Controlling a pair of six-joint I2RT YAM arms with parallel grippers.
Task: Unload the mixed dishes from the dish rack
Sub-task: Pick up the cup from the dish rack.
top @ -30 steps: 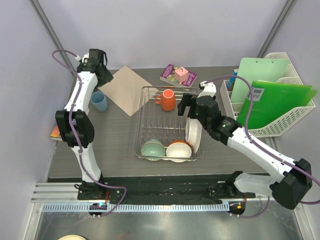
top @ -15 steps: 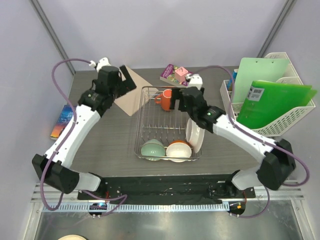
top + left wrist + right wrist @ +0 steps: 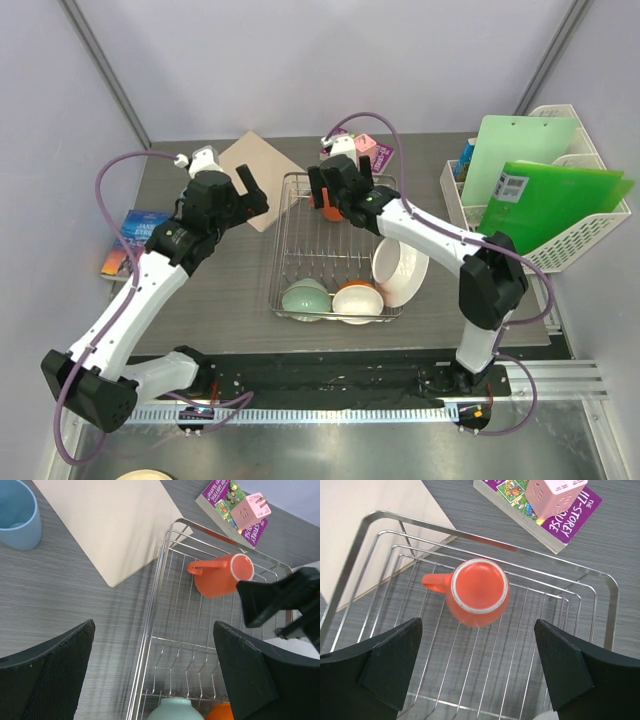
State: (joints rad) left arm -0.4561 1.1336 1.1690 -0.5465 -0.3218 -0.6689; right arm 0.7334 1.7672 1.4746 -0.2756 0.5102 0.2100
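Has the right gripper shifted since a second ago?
Yes. The right gripper has travelled along the dish rack from beside the white plate to the far end, now open above the orange-red mug.

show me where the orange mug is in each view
top external: orange mug at the far end of the dish rack, upper middle, partly hidden.
left wrist: upper right of centre.
right wrist: dead centre.
shared landmark: the purple book just past the rack's far rim.
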